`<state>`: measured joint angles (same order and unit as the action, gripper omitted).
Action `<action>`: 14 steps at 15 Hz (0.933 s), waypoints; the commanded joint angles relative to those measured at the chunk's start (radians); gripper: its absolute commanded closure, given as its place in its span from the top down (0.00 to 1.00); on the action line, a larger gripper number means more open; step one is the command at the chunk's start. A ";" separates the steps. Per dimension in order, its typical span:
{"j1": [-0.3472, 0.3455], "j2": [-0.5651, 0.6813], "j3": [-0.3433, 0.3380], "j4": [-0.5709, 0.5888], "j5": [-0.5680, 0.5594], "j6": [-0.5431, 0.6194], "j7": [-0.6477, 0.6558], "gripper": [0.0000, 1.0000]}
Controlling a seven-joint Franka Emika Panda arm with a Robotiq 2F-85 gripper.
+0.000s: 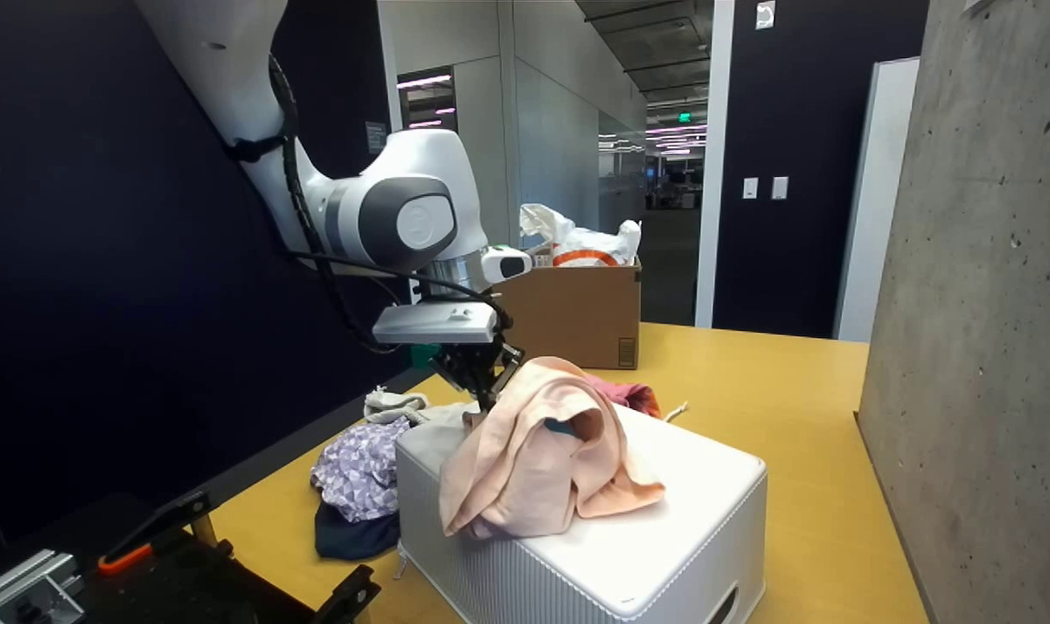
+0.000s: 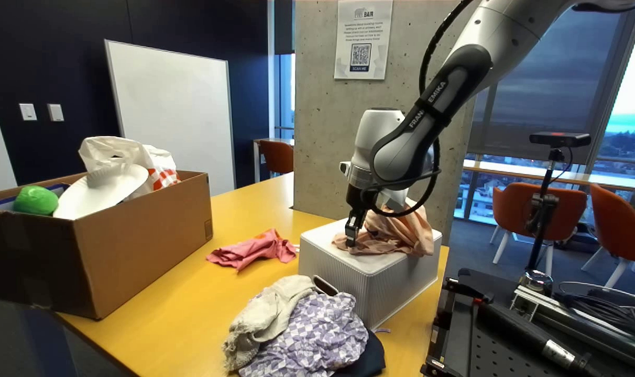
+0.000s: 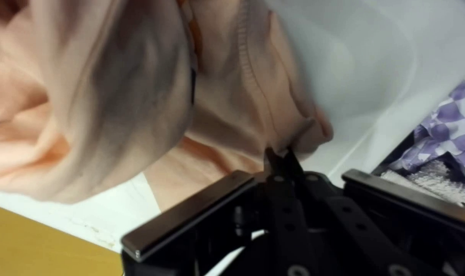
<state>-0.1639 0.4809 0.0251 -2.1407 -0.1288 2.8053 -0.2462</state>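
A peach cloth (image 1: 525, 485) lies crumpled on top of a white ribbed box (image 1: 698, 485), with part of it draped over an edge. My gripper (image 2: 351, 242) points down at the box top, where a low corner of the cloth (image 2: 401, 238) spreads out. In the wrist view the fingertips of the gripper (image 3: 280, 152) are drawn together, with a fold of the peach cloth (image 3: 251, 96) pinched at their tips. The cloth's bulk rises beside the fingers, and a bit of teal (image 1: 560, 426) shows inside its folds.
Beside the box lie a purple-and-white patterned cloth (image 2: 312, 335), a beige cloth (image 2: 275, 309) and a navy cloth (image 1: 356, 533). A pink cloth (image 2: 254, 250) rests on the yellow table (image 2: 165, 314). A filled cardboard box (image 2: 139, 246) and a concrete pillar (image 1: 975, 303) stand nearby.
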 commanded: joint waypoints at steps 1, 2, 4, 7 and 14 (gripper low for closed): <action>-0.011 -0.111 0.001 -0.055 0.021 -0.006 -0.030 0.00; -0.002 -0.137 -0.012 -0.057 0.012 -0.012 -0.019 0.00; 0.014 -0.193 -0.035 -0.061 -0.005 -0.022 -0.004 0.00; 0.028 -0.280 -0.072 -0.045 -0.032 -0.057 0.015 0.00; -0.027 -0.435 -0.213 -0.032 -0.141 -0.135 0.065 0.00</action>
<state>-0.1588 0.1134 -0.1303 -2.1616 -0.2238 2.7067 -0.2034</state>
